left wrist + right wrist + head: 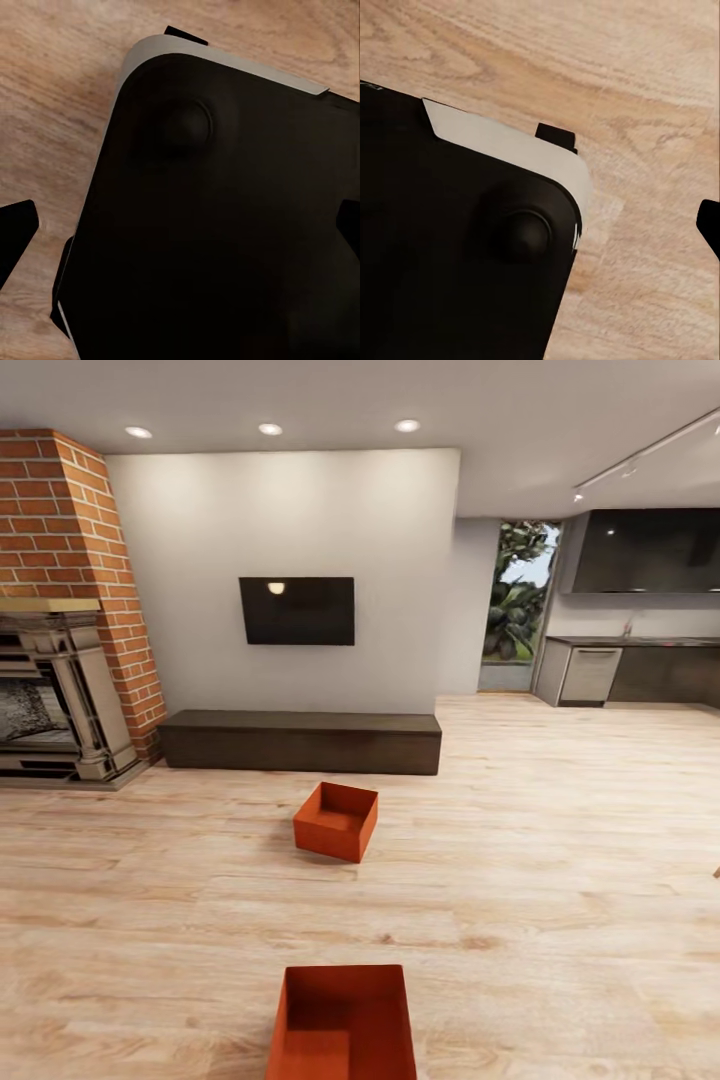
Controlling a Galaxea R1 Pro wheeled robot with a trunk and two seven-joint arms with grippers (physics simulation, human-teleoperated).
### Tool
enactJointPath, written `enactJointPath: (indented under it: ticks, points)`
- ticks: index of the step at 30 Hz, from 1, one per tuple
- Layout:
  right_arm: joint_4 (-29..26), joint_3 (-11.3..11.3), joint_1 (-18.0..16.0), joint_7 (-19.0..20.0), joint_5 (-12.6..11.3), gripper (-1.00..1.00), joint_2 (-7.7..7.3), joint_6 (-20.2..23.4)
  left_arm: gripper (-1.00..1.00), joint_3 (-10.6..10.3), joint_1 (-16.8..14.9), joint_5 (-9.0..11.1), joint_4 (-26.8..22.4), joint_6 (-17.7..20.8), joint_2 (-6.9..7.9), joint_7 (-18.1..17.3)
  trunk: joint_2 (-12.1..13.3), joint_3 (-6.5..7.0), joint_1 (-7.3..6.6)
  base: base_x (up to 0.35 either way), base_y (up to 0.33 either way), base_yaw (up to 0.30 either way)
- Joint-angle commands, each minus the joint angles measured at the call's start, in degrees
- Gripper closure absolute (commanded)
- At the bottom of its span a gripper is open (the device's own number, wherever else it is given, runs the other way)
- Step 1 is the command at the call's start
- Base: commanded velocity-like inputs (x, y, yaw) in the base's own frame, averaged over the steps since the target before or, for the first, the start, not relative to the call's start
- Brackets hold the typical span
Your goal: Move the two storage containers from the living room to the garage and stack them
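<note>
Living room, head view; landmark: the long dark low bench (pixel 300 741) against the white wall (pixel 200 540).

- Black TV (pixel 297 611): mounted on the wall, directly above the bench.
- Red brick fireplace (pixel 60 610): just beside the bench's left end.
- Near storage container (pixel 343 1025): orange-red, open-topped, on the light wood plank floor (pixel 560 860), well in front of the bench at the lower edge of the view; its near side is cut off by the frame.
- Far storage container (pixel 337 820): same colour and form, on the plank floor between the bench and the near container, close in front of the bench, turned at an angle to it. The two containers are well apart.
- Kitchen area (pixel 640 630): dark cabinets and a counter, beyond the bench's right end, with a window (pixel 520 600) showing foliage.

Arms:
- Left wrist view: the camera looks down on a black, grey-edged robot body panel (pixel 225 225) over plank floor. A dark finger tip (pixel 15 232) shows at the frame edge; whether the left end effector is open or closed cannot be told.
- Right wrist view: the same kind of body panel (pixel 457 247) over plank floor, with a dark finger tip (pixel 709 222) at the edge; the right end effector's state cannot be told.
</note>
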Motion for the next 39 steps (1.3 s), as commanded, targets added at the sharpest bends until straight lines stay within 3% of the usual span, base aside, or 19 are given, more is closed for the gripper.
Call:
enactJointPath:
  ticks: [1,7,39]
  points:
    - [0.17,0.38,-0.07,0.29,-0.61,-1.0,0.01,-0.34,-1.0,0.01,0.01,0.2,-0.06,-0.07,0.01,0.02,-0.03,-0.05,0.0,0.0,0.28,0.0]
    - [0.18,0.38,-0.05,0.29,-0.59,-1.0,0.07,-0.34,-1.0,-0.05,0.01,0.2,-0.06,-0.07,0.04,0.02,-0.03,-0.05,0.0,0.0,0.158,0.0]
    - [0.18,0.31,-0.07,0.24,-0.57,-1.0,0.01,-0.34,-1.0,-0.35,0.01,0.14,-0.15,-0.07,-0.01,0.07,-0.03,-0.05,0.0,0.0,0.002,0.0]
